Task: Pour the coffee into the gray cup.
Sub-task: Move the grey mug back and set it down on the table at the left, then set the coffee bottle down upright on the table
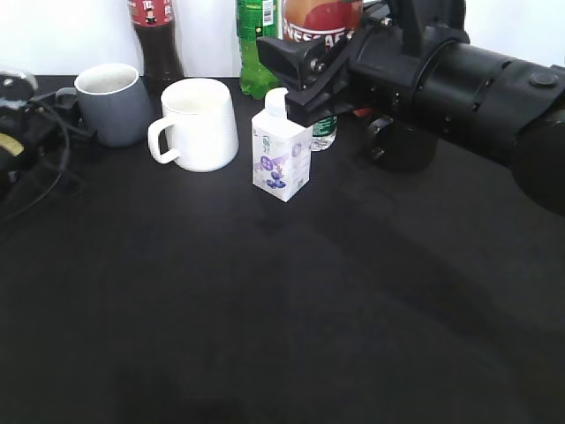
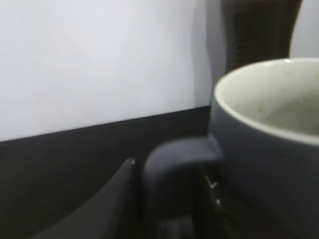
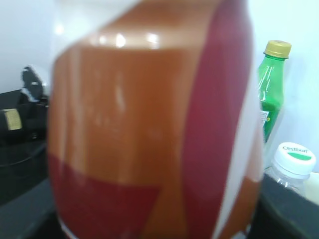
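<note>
A Nescafe coffee bottle [image 1: 322,25] is held up above the rear of the black table [image 1: 265,309], its label reading "NESCAFE" in white letters in the exterior view, with the right hand [image 1: 296,66] closed around it; in the right wrist view the brown, red and white label [image 3: 149,134] fills nearly the whole frame. Behind it stand a green bottle [image 3: 269,94] with a yellow cap and a clear bottle [image 3: 294,169] whose white cap carries green lettering (it appears to read "Cestbon"). At the far left of the table sits the gray cup [image 1: 112,103], well apart from the coffee, its handle turned toward the left hand [image 1: 40,110], whose fingers flank the handle [image 2: 174,164] in the left wrist view, though whether they grip it cannot be told. Between cup and coffee stand a white mug [image 1: 196,124] and a small white carton [image 1: 281,152] with purple printing too small to read. A cola bottle [image 1: 156,35] with a red label rises just behind the gray cup. The front half of the table lies open.
</note>
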